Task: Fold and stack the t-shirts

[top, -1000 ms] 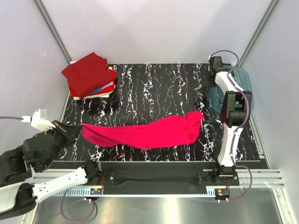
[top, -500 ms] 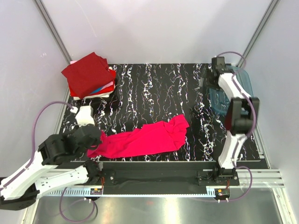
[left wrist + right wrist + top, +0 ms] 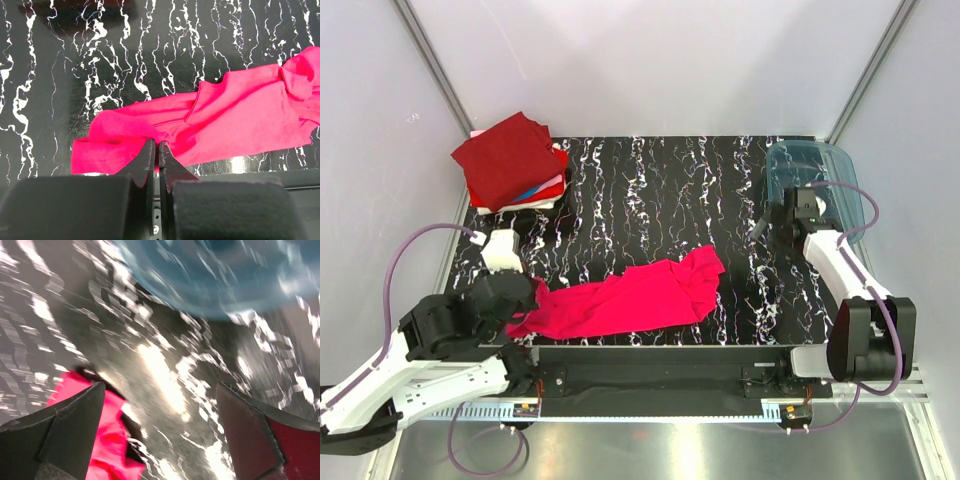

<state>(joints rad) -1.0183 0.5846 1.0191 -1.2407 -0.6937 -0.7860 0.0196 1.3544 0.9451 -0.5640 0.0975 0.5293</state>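
Observation:
A bright magenta-pink t-shirt lies crumpled in a long strip along the near side of the black marbled table. My left gripper is shut on its left end; in the left wrist view the fingertips pinch a fold of the cloth. My right gripper hangs open over bare table to the right of the shirt, nothing between its fingers. Its blurred view shows the shirt's right end by the left finger. Folded t-shirts, a dark red one on top, are stacked at the back left.
A teal translucent bin stands at the back right, just behind my right gripper, and fills the top of the right wrist view. White walls enclose the table on three sides. The metal rail with the arm bases runs along the near edge.
The right gripper opened and swung from the back corner toward the near side of the bin. The shirt slid left and nearer, now slack.

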